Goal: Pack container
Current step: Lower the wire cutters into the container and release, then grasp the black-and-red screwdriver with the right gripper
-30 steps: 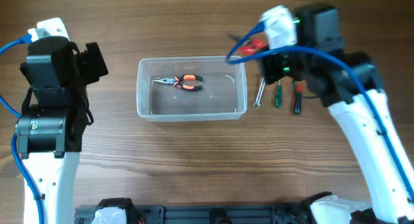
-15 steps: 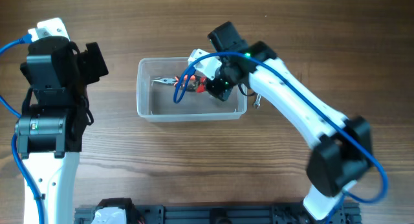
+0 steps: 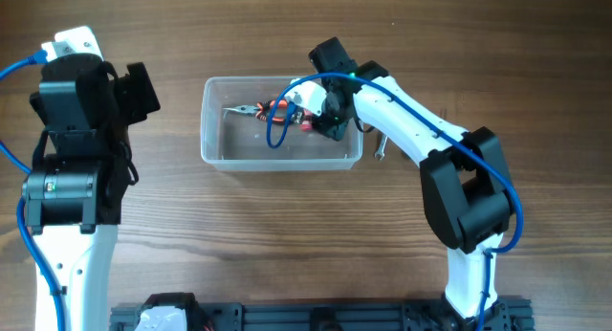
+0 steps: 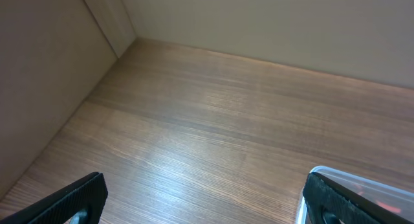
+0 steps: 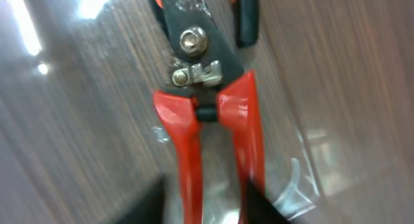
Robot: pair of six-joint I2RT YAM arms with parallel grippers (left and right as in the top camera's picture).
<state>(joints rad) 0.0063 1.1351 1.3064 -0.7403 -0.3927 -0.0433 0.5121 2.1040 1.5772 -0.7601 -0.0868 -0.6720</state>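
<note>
The container [image 3: 222, 151] sits flat on the wooden table [image 3: 287, 235], about mid-table, open side up. In the overhead view its long axis runs left to right.

The right gripper [image 5: 208, 204] is down inside the tub at its right end. It looks to be letting go of the handles of some red-handled cutters [image 5: 194, 146], though that shot is pretty blurry. The cutters' black head points away from the wrist, handles back toward the fingers.

Also in the tub: orange-handled pliers [image 3: 258, 110] near the middle, lying roughly along the long axis with the nose pointing left.

A silver tool [image 3: 380, 149] lies on the table just beside the tub's right wall, half hidden under the arm.

The left gripper [image 4: 204, 201] is well off to the left, fingers spread wide with nothing between them.
</note>
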